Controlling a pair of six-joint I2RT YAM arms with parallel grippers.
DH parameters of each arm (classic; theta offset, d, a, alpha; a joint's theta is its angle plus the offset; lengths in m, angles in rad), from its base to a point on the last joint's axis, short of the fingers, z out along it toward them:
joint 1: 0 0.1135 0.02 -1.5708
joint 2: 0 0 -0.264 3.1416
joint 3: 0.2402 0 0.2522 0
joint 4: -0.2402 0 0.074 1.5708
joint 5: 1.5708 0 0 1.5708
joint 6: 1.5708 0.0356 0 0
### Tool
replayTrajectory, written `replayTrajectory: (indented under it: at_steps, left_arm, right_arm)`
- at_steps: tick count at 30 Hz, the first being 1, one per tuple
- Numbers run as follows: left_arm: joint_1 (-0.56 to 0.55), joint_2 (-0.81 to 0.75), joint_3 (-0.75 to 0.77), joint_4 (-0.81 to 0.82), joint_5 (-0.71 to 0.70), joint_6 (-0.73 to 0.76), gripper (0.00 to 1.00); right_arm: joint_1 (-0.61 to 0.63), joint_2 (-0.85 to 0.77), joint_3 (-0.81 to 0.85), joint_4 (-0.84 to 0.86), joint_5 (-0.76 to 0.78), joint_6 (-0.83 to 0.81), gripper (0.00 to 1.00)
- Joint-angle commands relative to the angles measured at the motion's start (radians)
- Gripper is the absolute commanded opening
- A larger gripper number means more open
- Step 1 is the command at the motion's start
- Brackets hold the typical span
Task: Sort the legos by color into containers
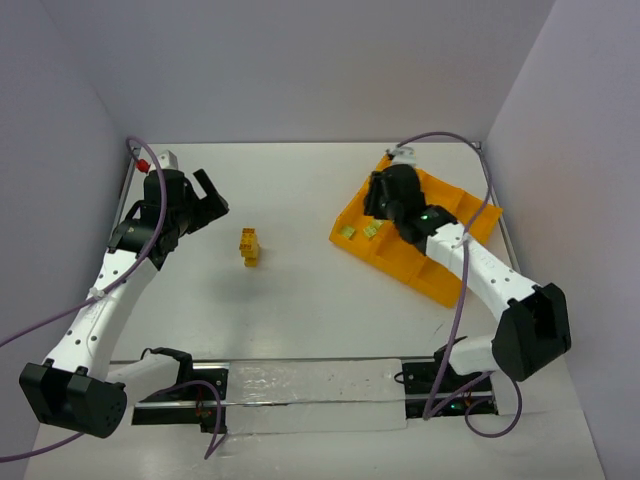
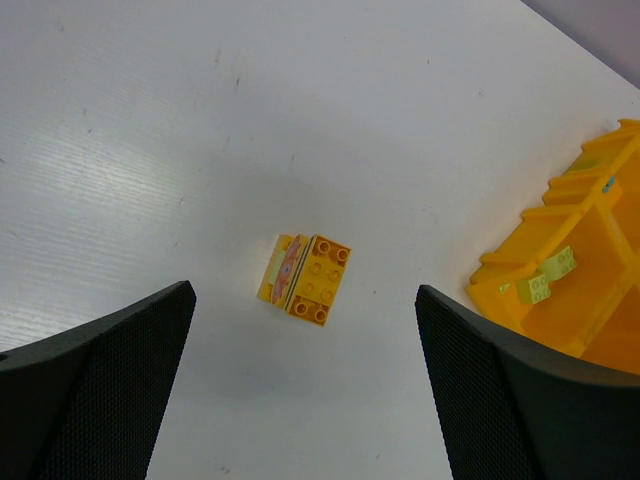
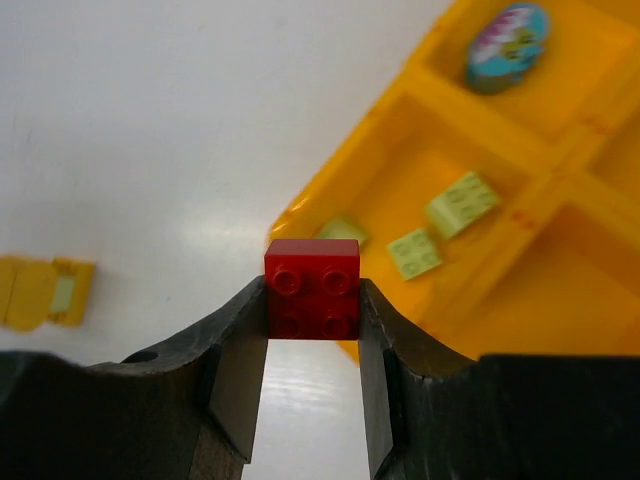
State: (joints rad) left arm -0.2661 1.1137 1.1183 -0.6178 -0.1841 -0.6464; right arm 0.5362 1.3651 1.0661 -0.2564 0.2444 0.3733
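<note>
My right gripper (image 1: 380, 200) is shut on a red lego (image 3: 312, 288) and holds it above the near-left corner of the orange-yellow tray (image 1: 470, 225); the brick is hidden in the top view. In the right wrist view, the tray (image 3: 545, 275) holds light green legos (image 3: 462, 200) in one compartment and a teal-blue piece (image 3: 507, 32) in the one behind. A yellow lego stack (image 1: 249, 246) lies on the table, also in the left wrist view (image 2: 305, 280). My left gripper (image 1: 205, 205) is open and empty, above and left of that stack.
A red cable connector (image 1: 141, 162) sits at the far left by the left arm. White walls close the table at the back and on both sides. The tray's left corner (image 2: 580, 300) shows at the right of the left wrist view.
</note>
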Motion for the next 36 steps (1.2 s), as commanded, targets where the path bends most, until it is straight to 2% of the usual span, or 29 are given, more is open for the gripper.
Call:
replayTrajectory:
  at_steps: [1, 4, 10, 21, 23, 24, 25, 26, 27, 32, 36]
  left_arm:
    - [0.009, -0.003, 0.038, 0.016, 0.027, 0.012, 0.99]
    - [0.010, 0.001, 0.044, 0.014, 0.034, 0.017, 0.99]
    - [0.010, 0.014, 0.068, 0.009, 0.040, 0.031, 0.99]
    - [0.010, 0.040, 0.080, 0.013, 0.065, 0.030, 0.99]
    - [0.010, 0.045, 0.077, 0.016, 0.071, 0.027, 0.99]
    - [0.010, 0.049, 0.078, 0.018, 0.076, 0.027, 0.99]
    - [0.010, 0.055, 0.080, 0.021, 0.081, 0.027, 0.99]
    - [0.010, 0.055, 0.080, 0.021, 0.084, 0.027, 0.99]
    - [0.010, 0.062, 0.084, 0.018, 0.087, 0.031, 0.99]
    - [0.009, 0.075, 0.097, -0.001, 0.081, 0.060, 0.99]
    - [0.010, 0.078, 0.089, -0.006, 0.104, 0.077, 0.99]
  right_arm:
    - [-0.200, -0.002, 0.007, -0.019, -0.065, 0.009, 0.04]
    - [-0.328, 0.019, 0.019, -0.011, -0.103, 0.021, 0.04]
    - [-0.477, 0.157, 0.100, -0.010, -0.107, 0.058, 0.04]
    - [-0.556, 0.362, 0.257, -0.011, -0.096, 0.073, 0.07]
    - [-0.558, 0.386, 0.271, -0.018, -0.093, 0.072, 0.13]
    - [-0.558, 0.387, 0.269, -0.014, -0.092, 0.073, 0.25]
    - [-0.558, 0.385, 0.264, -0.006, -0.091, 0.074, 0.43]
    - [-0.558, 0.385, 0.264, -0.006, -0.091, 0.075, 0.44]
    - [-0.558, 0.380, 0.260, -0.001, -0.090, 0.075, 0.57]
    - [-0.558, 0.364, 0.267, -0.017, -0.055, 0.056, 0.73]
    - [-0.559, 0.319, 0.244, -0.014, -0.051, 0.050, 0.76]
